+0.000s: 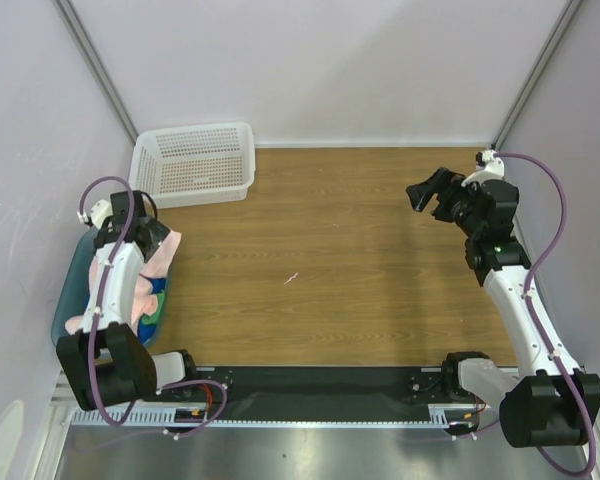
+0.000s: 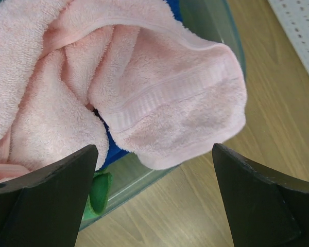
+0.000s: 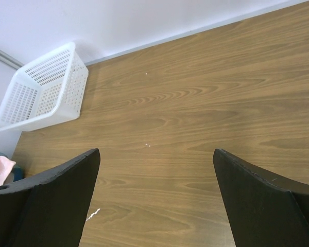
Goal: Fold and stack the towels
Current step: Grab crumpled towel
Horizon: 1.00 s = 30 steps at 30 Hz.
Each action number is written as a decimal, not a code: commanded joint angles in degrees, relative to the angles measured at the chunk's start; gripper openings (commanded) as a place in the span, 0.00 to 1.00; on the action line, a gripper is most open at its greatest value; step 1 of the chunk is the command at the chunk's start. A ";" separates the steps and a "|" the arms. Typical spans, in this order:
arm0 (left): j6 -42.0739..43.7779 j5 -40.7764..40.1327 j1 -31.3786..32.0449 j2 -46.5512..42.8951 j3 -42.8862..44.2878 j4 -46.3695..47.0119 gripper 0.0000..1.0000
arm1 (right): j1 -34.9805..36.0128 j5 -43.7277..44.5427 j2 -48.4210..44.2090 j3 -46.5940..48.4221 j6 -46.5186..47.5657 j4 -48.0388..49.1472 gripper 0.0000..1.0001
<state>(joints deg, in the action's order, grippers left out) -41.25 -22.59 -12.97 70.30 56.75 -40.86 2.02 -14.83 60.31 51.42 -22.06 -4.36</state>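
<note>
- Over at the left edge of the table, the pale pink terry-cloth towel (image 2: 159, 98) sits bunched on top of a heap, and one hemmed, rounded fold of it spills out over the rim onto the table side.
- Tucked under the pink one is the royal blue towel (image 2: 116, 149), only a sliver of it peeking out between the folds.
- Lower again, there's the bright green towel (image 2: 99, 193), a small patch pressed against the inside wall.
- All three lie crumpled and unfolded in the translucent teal-blue plastic tub (image 2: 211, 20), which stands against the left wall at the table's edge.
- Right above that heap hangs the left gripper (image 2: 154, 152). Its two dark fingers are spread as wide as they go, with the overhanging pink fold between them in the wrist view. It has nothing clamped, and I can't tell whether it touches the cloth.
- Just beyond the tub, in the far left corner, stands the white perforated plastic basket (image 1: 195, 165), upright with its open side up.
- Across the brown wood-grain table (image 1: 330, 270), well apart from the towels, the right gripper (image 1: 430, 192) is raised near the far right corner. Its fingers are fully parted and hold nothing, and its camera looks over the wood toward the basket.
</note>
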 commanded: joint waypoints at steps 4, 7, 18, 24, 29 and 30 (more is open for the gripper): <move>-7.51 -7.03 -1.53 4.84 -0.15 1.40 1.00 | 0.00 1.29 -1.52 -0.27 -0.08 2.25 1.00; -9.45 -6.42 -1.79 6.42 -1.46 3.59 0.99 | 0.00 1.03 -1.51 -0.18 -0.35 2.25 1.00; -11.83 -7.55 -2.41 8.27 -4.89 7.20 0.67 | 0.09 1.47 -1.87 0.08 -0.17 1.20 1.00; -12.00 -9.13 -2.50 6.87 -7.71 8.96 0.49 | 0.00 1.38 -1.69 -0.35 -0.35 1.99 1.00; -12.27 -10.19 -2.67 6.43 -6.83 8.43 0.11 | 0.00 1.73 -0.99 0.70 0.09 0.85 1.00; -12.62 -10.37 -2.67 6.08 -6.31 7.39 0.01 | 0.00 1.91 -1.34 0.61 0.00 0.84 1.00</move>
<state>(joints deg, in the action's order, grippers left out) -52.90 -30.44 -14.98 78.83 49.15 -33.50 2.02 -13.89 59.55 51.31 -22.28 -4.27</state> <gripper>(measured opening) 0.103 0.995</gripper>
